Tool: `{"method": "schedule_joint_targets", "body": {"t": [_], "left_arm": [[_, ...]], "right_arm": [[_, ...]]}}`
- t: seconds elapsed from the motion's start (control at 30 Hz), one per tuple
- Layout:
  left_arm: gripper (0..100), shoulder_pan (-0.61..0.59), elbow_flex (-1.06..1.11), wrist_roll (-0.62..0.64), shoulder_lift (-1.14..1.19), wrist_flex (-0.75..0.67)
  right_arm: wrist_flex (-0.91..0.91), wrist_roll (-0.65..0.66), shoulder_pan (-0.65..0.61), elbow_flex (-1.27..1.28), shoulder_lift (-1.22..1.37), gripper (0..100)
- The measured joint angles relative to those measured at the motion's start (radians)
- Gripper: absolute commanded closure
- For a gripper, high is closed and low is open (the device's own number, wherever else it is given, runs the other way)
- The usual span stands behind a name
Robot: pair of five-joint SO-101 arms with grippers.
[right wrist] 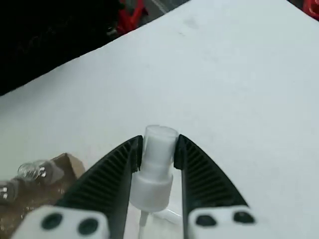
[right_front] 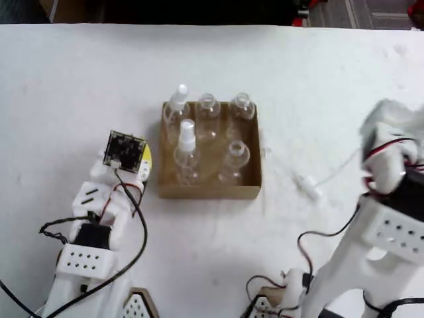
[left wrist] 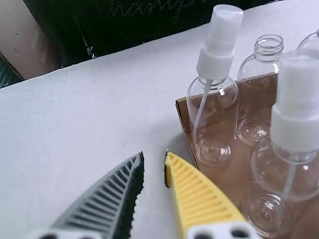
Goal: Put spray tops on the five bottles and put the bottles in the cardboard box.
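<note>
The cardboard box (right_front: 209,191) stands mid-table with several clear bottles upright in it. Two bottles (right_front: 186,151) (right_front: 177,114) on its left side wear white spray tops; the other three (right_front: 207,109) have bare necks. Beside the box's left wall my left gripper (left wrist: 154,160), one finger grey and one yellow, stands slightly open and holds nothing; the capped bottles (left wrist: 212,107) are just beyond it. My right gripper (right wrist: 157,147) is shut on a white spray top (right wrist: 155,169) above the table, right of the box. Another spray top (right_front: 309,185) lies on the table.
The white table (right_front: 79,79) stretches wide around the box. The loose spray top's thin tube (right_front: 338,169) trails toward the right arm (right_front: 387,218). The left arm (right_front: 93,238) sits at the near left, its cable looping beside it. Dark floor lies past the far table edge.
</note>
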Motion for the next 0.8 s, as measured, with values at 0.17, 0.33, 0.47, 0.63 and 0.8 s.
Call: {"method": "schedule_joint_targets", "body": {"t": [0.17, 0.33, 0.47, 0.63, 0.8], "left_arm": [[93, 0.0, 0.0, 0.0, 0.0, 0.0], [93, 0.0, 0.0, 0.0, 0.0, 0.0], [93, 0.0, 0.0, 0.0, 0.0, 0.0], [93, 0.0, 0.0, 0.0, 0.0, 0.0], [93, 0.0, 0.0, 0.0, 0.0, 0.0]], "right_arm": [[0.051, 0.14, -0.178, 0.0, -0.1, 97.5], [0.141, 0.195, -0.345, 0.0, -0.232, 97.5], [0.126, 0.201, -0.422, 0.021, -0.305, 97.5], [-0.137, 0.204, -0.502, 0.152, -0.324, 97.5], [-0.505, 0.204, -0.546, 0.35, -0.321, 98.3]]}}
